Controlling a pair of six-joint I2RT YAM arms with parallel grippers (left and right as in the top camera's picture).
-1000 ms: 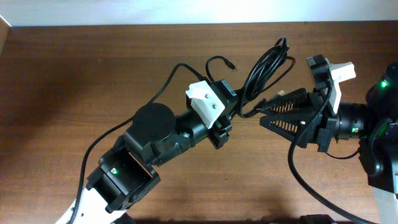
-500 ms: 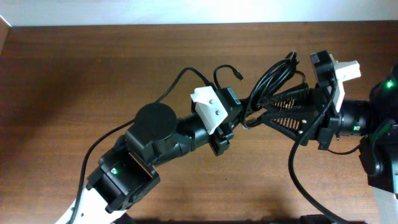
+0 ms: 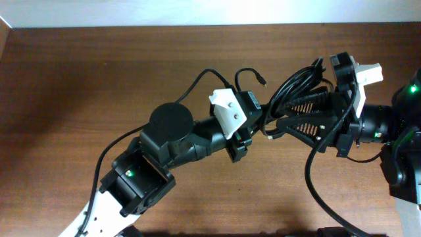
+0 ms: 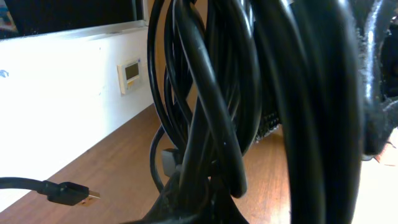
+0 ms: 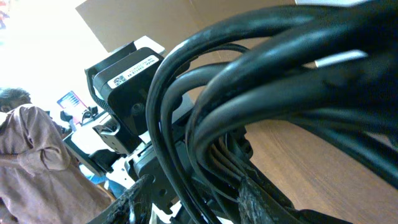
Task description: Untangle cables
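Over on the left, bare brown surface (image 3: pixel 66 79), nothing on it but the left arm (image 3: pixel 171 125) slanting up from the bottom edge toward the middle. Its own thick lead arcs over its back. Moving along, the left tool (image 3: pixel 262 122) is buried right in the cables (image 3: pixel 296 82), and its white and black wrist block covers the tips from above, so I cannot tell how wide it stands or whether it grips. One thin loose end curls up just above it, finishing in a small plug (image 3: pixel 262 82). The cables themselves hang as a long black bundle of loops, lifted off the surface, slanting up to the right between the two tools. The right tool (image 3: pixel 279 118) comes in side-on, latticed finger pointing left, nose to nose with the left one. The right arm (image 3: pixel 395 131) fills the right edge.

From the left wrist, black loops block almost everything; behind them a white wall (image 4: pixel 62 93) with a small panel (image 4: pixel 132 73), and a plug lying low at left. From the right wrist, strands run between the textured fingers (image 5: pixel 249 196); pinched or loose, I cannot tell. A person (image 5: pixel 31 155) stands at far left.
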